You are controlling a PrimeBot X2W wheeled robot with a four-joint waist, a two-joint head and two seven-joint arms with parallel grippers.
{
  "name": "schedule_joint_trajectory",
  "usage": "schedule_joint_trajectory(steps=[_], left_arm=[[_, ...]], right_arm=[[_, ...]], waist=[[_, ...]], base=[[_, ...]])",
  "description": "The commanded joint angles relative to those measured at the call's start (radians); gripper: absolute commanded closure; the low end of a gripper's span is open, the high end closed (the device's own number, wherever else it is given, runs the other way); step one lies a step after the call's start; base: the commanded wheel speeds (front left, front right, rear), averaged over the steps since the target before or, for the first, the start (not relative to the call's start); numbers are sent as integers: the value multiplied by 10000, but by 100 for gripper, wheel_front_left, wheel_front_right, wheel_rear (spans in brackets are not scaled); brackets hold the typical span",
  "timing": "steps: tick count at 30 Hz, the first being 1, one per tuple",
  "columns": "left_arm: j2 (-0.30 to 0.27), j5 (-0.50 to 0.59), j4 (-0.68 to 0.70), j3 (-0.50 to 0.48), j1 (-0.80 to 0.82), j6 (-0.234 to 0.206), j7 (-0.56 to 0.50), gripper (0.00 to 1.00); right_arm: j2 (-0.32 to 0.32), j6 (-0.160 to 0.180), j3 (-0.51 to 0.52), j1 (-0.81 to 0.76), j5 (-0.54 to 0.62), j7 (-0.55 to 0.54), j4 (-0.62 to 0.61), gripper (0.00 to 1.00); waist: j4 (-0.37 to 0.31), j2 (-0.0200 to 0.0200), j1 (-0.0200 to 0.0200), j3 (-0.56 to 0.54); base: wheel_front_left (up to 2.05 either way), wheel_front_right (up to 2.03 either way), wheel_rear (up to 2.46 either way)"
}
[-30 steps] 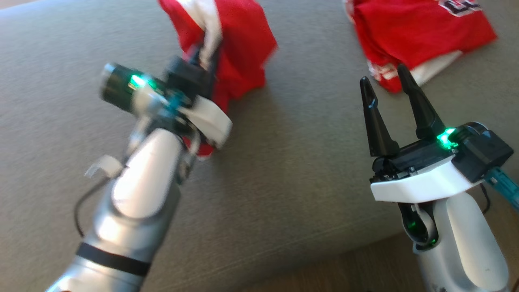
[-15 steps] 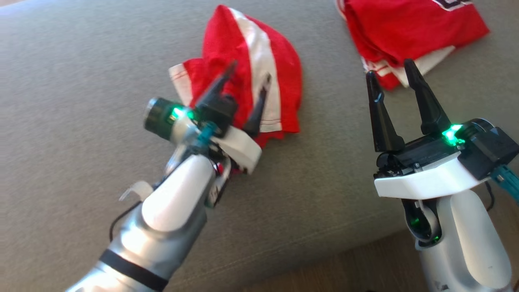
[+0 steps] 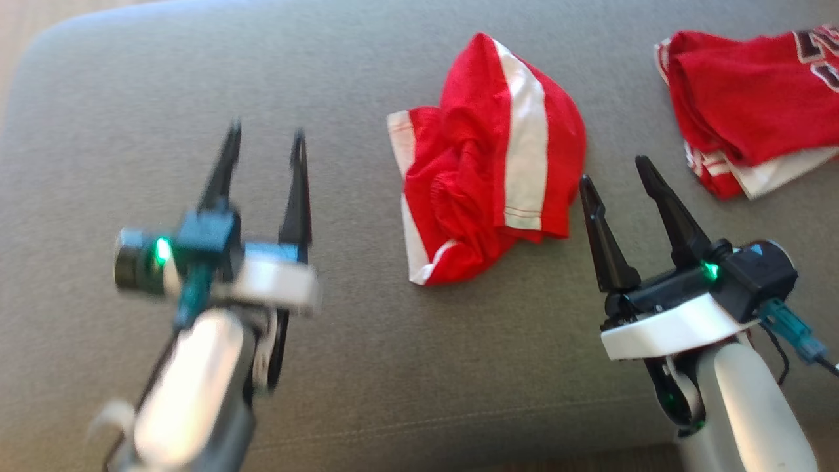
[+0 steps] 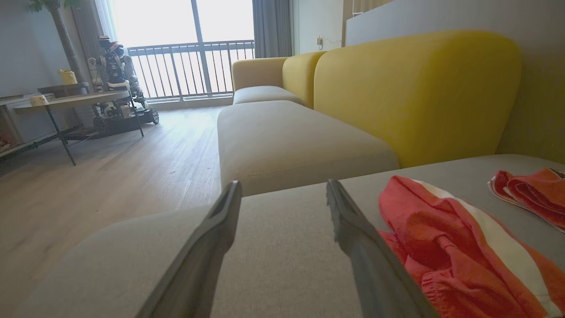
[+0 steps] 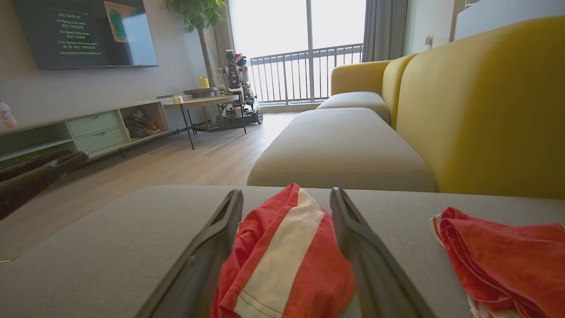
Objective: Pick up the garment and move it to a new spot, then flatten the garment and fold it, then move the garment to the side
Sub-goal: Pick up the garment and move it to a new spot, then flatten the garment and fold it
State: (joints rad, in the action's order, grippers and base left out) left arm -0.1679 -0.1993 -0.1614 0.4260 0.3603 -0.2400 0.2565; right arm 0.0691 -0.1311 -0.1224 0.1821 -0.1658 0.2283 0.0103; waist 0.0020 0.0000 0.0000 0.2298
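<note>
Ahead of the Right Pincer: Mis-grasp and Snag Hazards

Ahead of the right pincer [image 3: 613, 170], just off its fingertips and slightly to its left, the garment [image 3: 491, 164] is lying bunched on the grey cushion [image 3: 393, 367], with a white stripe facing up. Both fingers of this pincer are standing fully apart and are holding nothing. The left pincer [image 3: 267, 130] is likewise standing wide and empty, and the garment is lying well off to its right. This pincer is showing blurred in the head view, so its exact height over the cushion is proving unreadable.

Hazards, as judged from this layout:

1. Layers are overlapping in the heap. A pinch into the middle is risking a hold on several layers at once, which is working against flattening.
2. A second red garment [image 3: 747, 111] is lying to the right of the right pincer, near it. A sweep toward that side is risking dragging the wrong item.
3. Fingertips descending too far are risking catching the upholstery instead of a hem.
4. With one pincer near and the other far, uneven pulls are risking twisting the cloth.
</note>
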Motion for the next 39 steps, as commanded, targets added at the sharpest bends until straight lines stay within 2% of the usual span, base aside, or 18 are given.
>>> schedule_joint_trajectory(steps=[1,5,9,18,28,33,34,35,36,37,39], left_arm=[[-197,103,480,-476,57,-79,51,0],[173,-27,947,-1172,-1054,-173,51,0],[446,139,1045,-1449,-1410,162,52,0],[864,587,881,-1569,-1372,747,52,0],[1114,794,759,-1347,-1244,1112,53,0],[1155,752,732,-1313,-1250,1081,53,0],[1159,727,734,-1317,-1252,1073,53,0],[1159,727,734,-1317,-1252,1073,53,0],[1163,704,735,-1314,-1249,1075,53,0],[1166,685,739,-1310,-1245,1079,53,0],[1170,661,761,-1330,-1230,1069,53,0]], right_arm=[[46,4,-151,49,-11,-7,-289,0],[14,4,-119,-123,-56,4,-108,0],[26,4,-154,-212,2,-58,57,0],[227,4,-339,119,66,-578,1513,0],[360,4,-410,1089,453,-294,3523,0],[265,4,-137,1344,529,-40,4091,0],[266,4,-78,1376,540,-16,4195,29],[266,4,-78,1376,540,-16,4195,29],[271,4,-13,1409,556,7,4286,84],[277,4,52,1444,568,30,4357,100],[274,4,220,1524,610,80,4444,100]], waist=[[263,0,0,-249],[504,0,0,-394],[770,0,0,-453],[1288,0,0,-171],[1836,0,0,199],[1971,0,0,207],[1987,0,0,208],[1987,0,0,208],[2003,0,0,205],[2014,0,0,198],[2018,0,0,175]], base=[[0,0,0],[0,0,0],[0,0,0],[0,0,0],[0,0,0],[0,0,0],[0,0,0],[0,0,0],[0,0,0],[0,0,0],[0,0,0]])
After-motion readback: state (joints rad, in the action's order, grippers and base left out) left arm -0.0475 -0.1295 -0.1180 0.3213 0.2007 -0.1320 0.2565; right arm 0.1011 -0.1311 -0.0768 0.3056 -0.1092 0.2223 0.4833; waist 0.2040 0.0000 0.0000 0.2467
